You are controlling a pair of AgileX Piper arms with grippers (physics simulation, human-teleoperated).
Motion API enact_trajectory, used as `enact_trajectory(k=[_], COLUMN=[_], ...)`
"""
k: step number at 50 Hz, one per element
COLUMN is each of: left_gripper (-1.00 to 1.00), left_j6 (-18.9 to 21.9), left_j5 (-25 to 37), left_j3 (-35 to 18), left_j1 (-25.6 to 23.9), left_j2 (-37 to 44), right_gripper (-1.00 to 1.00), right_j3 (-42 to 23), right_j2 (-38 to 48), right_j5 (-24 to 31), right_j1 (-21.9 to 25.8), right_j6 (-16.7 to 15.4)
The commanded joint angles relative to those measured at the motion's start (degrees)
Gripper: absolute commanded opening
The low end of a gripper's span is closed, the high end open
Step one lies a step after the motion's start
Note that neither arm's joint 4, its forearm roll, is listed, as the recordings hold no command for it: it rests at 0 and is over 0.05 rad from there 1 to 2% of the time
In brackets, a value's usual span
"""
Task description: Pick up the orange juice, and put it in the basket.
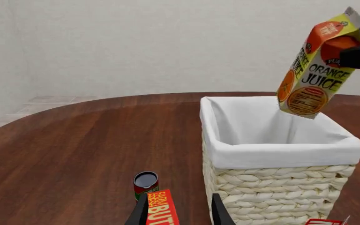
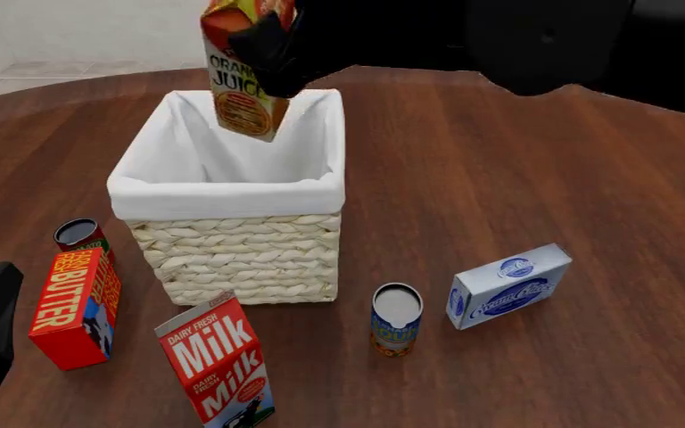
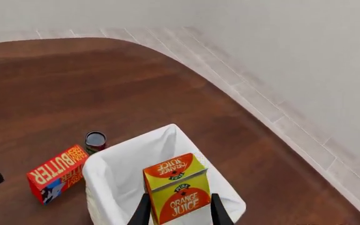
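Gripping the orange juice [image 3: 177, 194] between its fingers, the right gripper [image 3: 178, 211] holds it tilted above the basket [image 2: 229, 187] opening. Left gripper [image 1: 180, 213] looks open, with nothing between its fingers.

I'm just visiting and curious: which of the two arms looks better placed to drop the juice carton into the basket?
The right. Its gripper already holds the orange juice tilted above the basket, so it only needs to let go. The left gripper sits low beside the basket, near the butter box.
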Motion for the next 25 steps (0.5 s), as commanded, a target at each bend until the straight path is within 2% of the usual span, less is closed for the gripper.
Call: enact_trajectory(k=[1,25], left_gripper=[1.0,1.0], left_j6=[0.0,0.0], left_j5=[0.0,0.0], left_j3=[0.0,0.0], left_j1=[0.0,0.0], left_j2=[0.0,0.0], right_gripper=[-1.0,-1.0], right_j3=[-2.0,-2.3], right_j2=[4.8,9.6], right_j5=[-1.6,-0.4], right_j1=[0.1,0.0], right_j6=[2.6,4.6])
